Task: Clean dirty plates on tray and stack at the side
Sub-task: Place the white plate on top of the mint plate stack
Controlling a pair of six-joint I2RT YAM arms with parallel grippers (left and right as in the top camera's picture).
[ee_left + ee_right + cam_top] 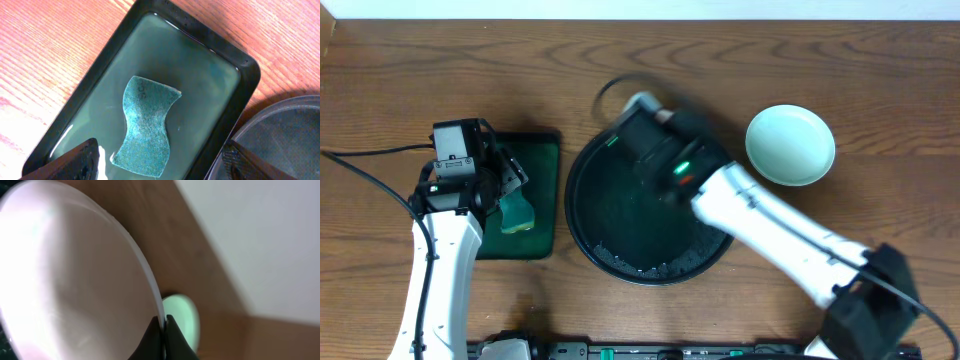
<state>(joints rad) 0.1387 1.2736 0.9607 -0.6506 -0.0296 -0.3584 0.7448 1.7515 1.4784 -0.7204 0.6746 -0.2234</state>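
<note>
The right gripper (162,332) is pinched together on the rim of the white plate (75,280), holding it tilted on edge over the far side of the black tray (620,262); in the overhead view this part is blurred; the tray sits mid-desk, with small specks along its near rim; a pale turquoise plate (790,145) lies flat on the wood just beside the tray's right side, toward the far edge, apart from the held plate; left of the tray, close against it, is the dark green rectangular tray (240,75) with a teal sponge (147,125) lying flat in it; the left gripper (160,167) hangs above the sponge, jaws apart, touching nothing.
</note>
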